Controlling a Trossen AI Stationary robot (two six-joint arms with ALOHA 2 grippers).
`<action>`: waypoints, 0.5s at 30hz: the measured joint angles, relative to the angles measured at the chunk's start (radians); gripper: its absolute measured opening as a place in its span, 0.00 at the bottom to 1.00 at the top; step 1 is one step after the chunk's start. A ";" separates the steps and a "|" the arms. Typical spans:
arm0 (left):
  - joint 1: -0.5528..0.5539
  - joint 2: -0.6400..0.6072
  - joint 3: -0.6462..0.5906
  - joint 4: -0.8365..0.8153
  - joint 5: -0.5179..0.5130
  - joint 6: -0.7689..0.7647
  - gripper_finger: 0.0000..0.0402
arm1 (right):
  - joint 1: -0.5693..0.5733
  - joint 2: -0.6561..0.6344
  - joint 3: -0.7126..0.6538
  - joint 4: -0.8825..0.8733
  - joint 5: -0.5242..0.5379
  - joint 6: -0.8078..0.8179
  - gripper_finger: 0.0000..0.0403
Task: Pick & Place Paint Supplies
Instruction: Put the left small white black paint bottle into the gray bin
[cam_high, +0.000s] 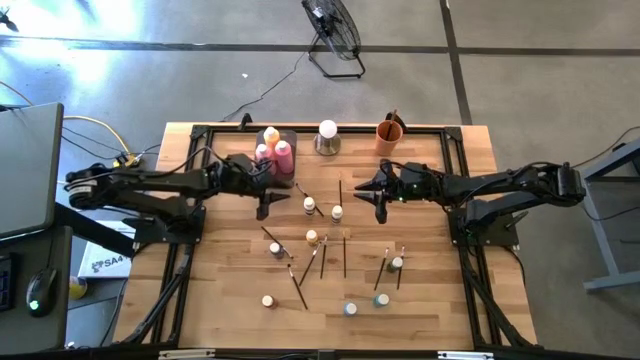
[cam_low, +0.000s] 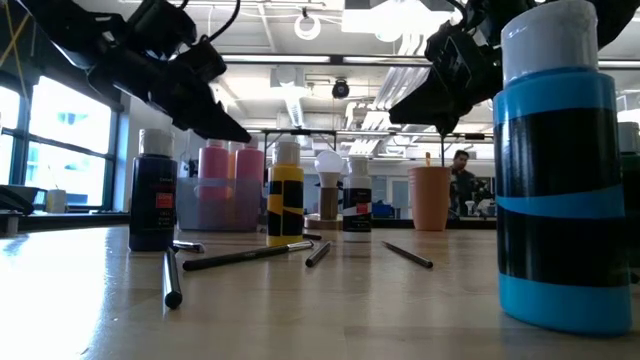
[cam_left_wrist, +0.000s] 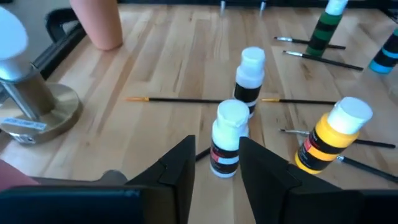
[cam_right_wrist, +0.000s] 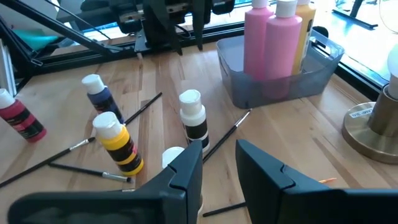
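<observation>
Small white-capped paint bottles and thin dark paintbrushes (cam_high: 344, 250) lie scattered on the wooden table. My left gripper (cam_high: 265, 208) hovers open just left of the table's middle. A red-and-black-labelled bottle (cam_left_wrist: 226, 140) stands on its base on the table a little beyond the open fingertips (cam_left_wrist: 188, 149), apart from them. My right gripper (cam_high: 380, 207) hovers open right of the middle. Nothing is between its fingers (cam_right_wrist: 217, 146); a white cap (cam_right_wrist: 172, 155) shows beside one finger. Pink and yellow bottles (cam_high: 276, 150) stand in the grey tray (cam_right_wrist: 249, 93).
At the far edge stand a white ball on a metal base (cam_high: 327, 135) and an orange cup (cam_high: 390, 133). More bottles stand near the front, among them a blue-and-black one (cam_low: 555, 160). A dark frame (cam_high: 200, 135) borders the table.
</observation>
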 joint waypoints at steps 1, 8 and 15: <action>0.000 0.011 0.000 0.004 -0.001 -0.001 0.34 | 0.000 0.000 0.000 0.000 0.000 0.000 0.23; 0.000 0.038 0.000 0.028 -0.011 -0.004 0.53 | 0.000 0.000 0.000 -0.001 0.000 0.000 0.23; 0.000 0.037 0.000 0.157 0.007 -0.102 0.56 | 0.000 0.000 0.000 -0.002 0.000 0.000 0.23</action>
